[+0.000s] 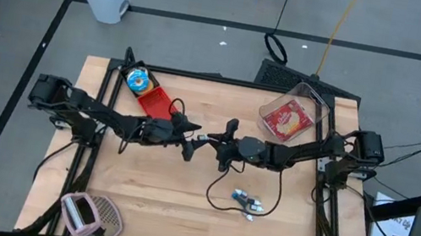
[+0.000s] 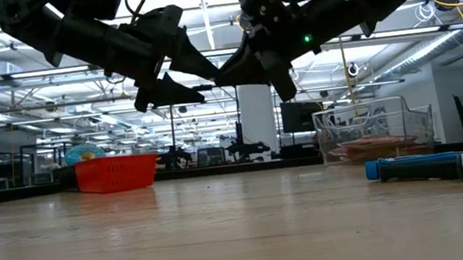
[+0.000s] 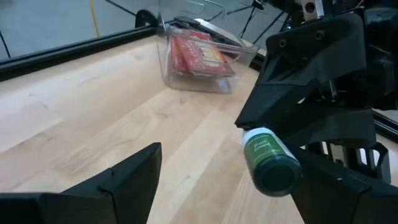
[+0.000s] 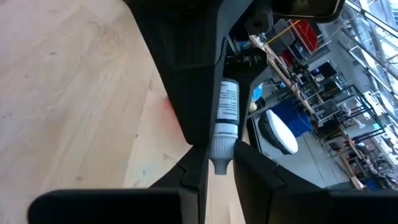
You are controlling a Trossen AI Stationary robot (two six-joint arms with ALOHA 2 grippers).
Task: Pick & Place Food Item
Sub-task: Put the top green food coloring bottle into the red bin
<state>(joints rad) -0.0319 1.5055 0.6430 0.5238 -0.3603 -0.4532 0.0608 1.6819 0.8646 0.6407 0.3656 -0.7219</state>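
Handoff time, looks like. From above, my right gripper (image 1: 208,140) and left gripper (image 1: 191,139) meet nose to nose mid-worktop (image 1: 162,204), the tube (image 1: 202,138) bridging them. Low view: both hang well clear of the wood, and the tube is hidden there. Left wrist: jaws wide, the tube's dark green end (image 3: 271,163) points straight at me, between my fingers (image 3: 112,186). Right wrist: clamped narrow on the tube (image 4: 225,121), its long axis running out toward the left arm.
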